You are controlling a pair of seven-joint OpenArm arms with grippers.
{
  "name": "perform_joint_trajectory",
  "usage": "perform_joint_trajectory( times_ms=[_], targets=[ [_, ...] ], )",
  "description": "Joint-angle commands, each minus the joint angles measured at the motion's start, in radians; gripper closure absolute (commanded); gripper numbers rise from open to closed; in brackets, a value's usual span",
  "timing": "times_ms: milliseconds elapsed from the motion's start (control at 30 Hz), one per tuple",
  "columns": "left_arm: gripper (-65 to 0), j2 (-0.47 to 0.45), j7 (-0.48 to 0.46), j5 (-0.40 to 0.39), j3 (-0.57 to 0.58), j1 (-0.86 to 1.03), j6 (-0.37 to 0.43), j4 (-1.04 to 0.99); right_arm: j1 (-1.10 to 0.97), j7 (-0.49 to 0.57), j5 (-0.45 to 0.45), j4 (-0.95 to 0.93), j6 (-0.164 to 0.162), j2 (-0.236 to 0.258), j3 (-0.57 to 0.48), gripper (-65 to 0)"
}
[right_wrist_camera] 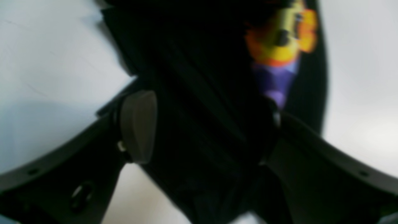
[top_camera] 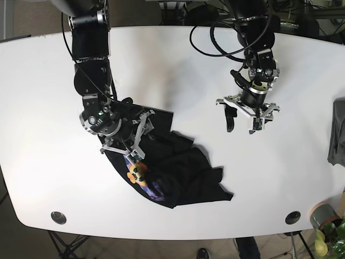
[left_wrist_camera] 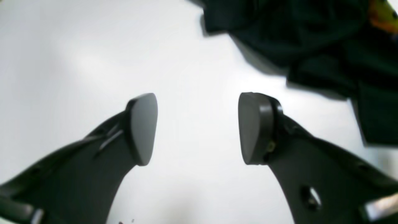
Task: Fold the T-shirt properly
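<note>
In the left wrist view, the left tool (left_wrist_camera: pixel 197 129) has its two pads apart over the bare white desk (left_wrist_camera: pixel 77 56), with nothing between them; the dark T-shirt (left_wrist_camera: pixel 311 37) lies crumpled at the upper right. In the right wrist view, the right tool (right_wrist_camera: pixel 205 127) is spread open above the T-shirt. In the base view, the T-shirt (top_camera: pixel 183 172) lies bunched on the desk near the front edge.

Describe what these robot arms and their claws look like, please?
Both arms are black, jointed tubes with loose black cables looping along them. Each ends in a two-fingered claw: curved dark fingers tipped with flat, rounded grey pads. The left gripper has silver brackets.
</note>
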Motion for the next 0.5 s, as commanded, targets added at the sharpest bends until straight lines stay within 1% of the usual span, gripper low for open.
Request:
perform_joint_trajectory(
  times_ms=[0,100,200,400,467],
  targets=[
    [-37.5,-0.026,-0.029,-0.013,-0.003,-0.009,0.002,0.017,0.059,0.075,0.012,-0.07,0.002,-0.019,-0.021,-42.2],
    [-37.5,-0.051,-0.029,-0.014,-0.003,0.016,0.002,0.017,0.102,0.117,0.012,-0.167,0.002,-0.027,-0.026,-42.2],
    [-37.5,-0.055,-0.029,-0.014,-0.003,0.034,0.002,0.017,0.134,0.145,0.012,-0.239,0.002,-0.029,-0.027,-42.2],
    [-37.5,-0.094,-0.029,-0.019,-0.002,0.066,0.002,0.019,0.177,0.215,0.014,-0.353,0.002,-0.033,-0.029,-42.2],
    [-37.5,-0.095,-0.029,-0.019,-0.003,0.072,0.002,0.017,0.195,0.221,0.014,-0.385,0.002,-0.045,-0.029,-42.2]
  ],
)
